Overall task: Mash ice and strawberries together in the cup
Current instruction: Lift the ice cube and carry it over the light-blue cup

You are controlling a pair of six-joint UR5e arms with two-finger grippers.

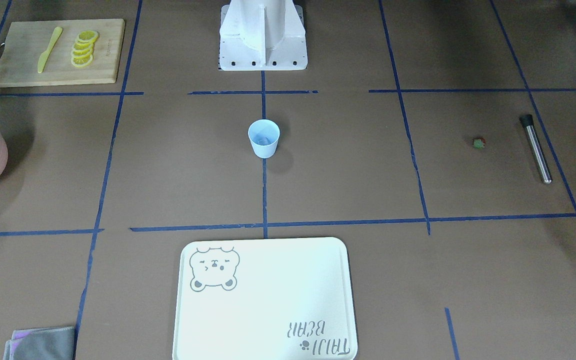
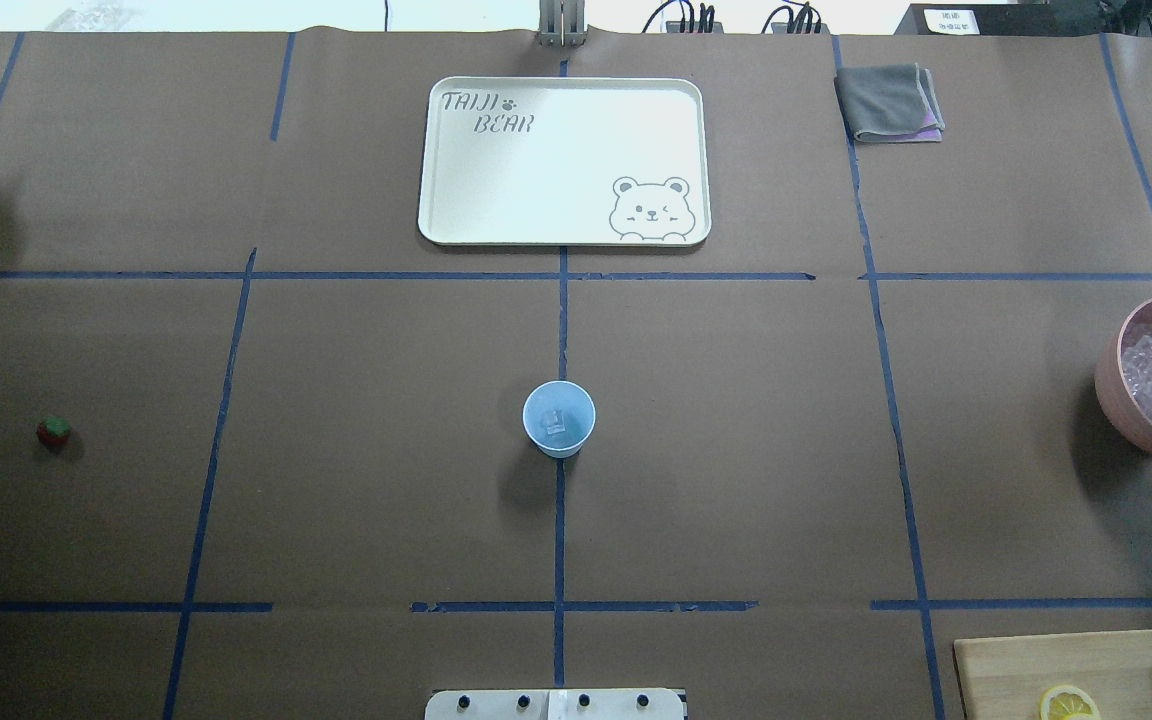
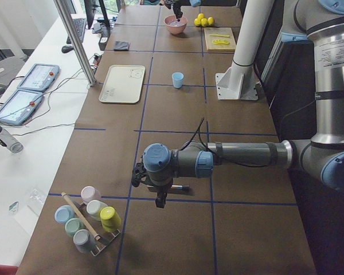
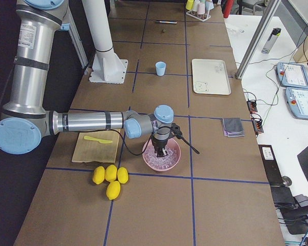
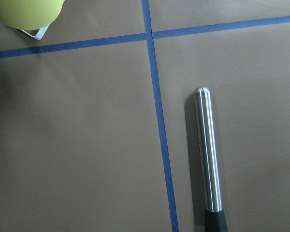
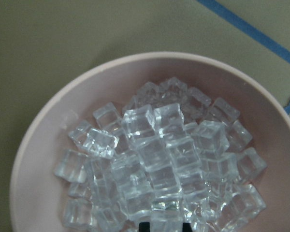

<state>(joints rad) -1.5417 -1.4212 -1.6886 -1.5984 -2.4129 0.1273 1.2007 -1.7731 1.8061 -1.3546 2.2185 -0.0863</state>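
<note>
Your cup (image 2: 558, 420) stands upright at the middle of the tabletop (image 2: 736, 450), on the centre tape line ahead of the robot's base (image 1: 263, 40), with something small and clear lying at its bottom. The strawberry (image 2: 54, 431) lies alone towards the tabletop's left end, near a steel muddler (image 5: 208, 154) with a black tip that lies flat beside a blue tape line. The ice (image 6: 159, 164) is heaped in a pink bowl (image 6: 48, 125) at the right end. Nearer the robot's edge at that end you have a wooden cutting board (image 1: 28, 70) with lemon slices (image 1: 83, 48) and a yellow knife (image 1: 49, 49), and whole lemons (image 4: 110, 177) beyond it. A pale bear tray (image 2: 496, 180) sits at the far edge and a folded grey cloth (image 2: 888, 100) to its right. The surface is brown paper gridded with blue tape, and a white bench with touch panels (image 4: 297, 77) runs along the far side. The left arm reaches out level over the left end, wrist bent down, and the left gripper (image 3: 159, 200) points down beside the muddler, near a rack of coloured cups (image 3: 89, 220). You cannot tell whether it is released or clenched. The right arm lies level too, with the right gripper (image 4: 160, 151) pointing straight down into the bowl at the ice. It is closed on an ice cube.
</note>
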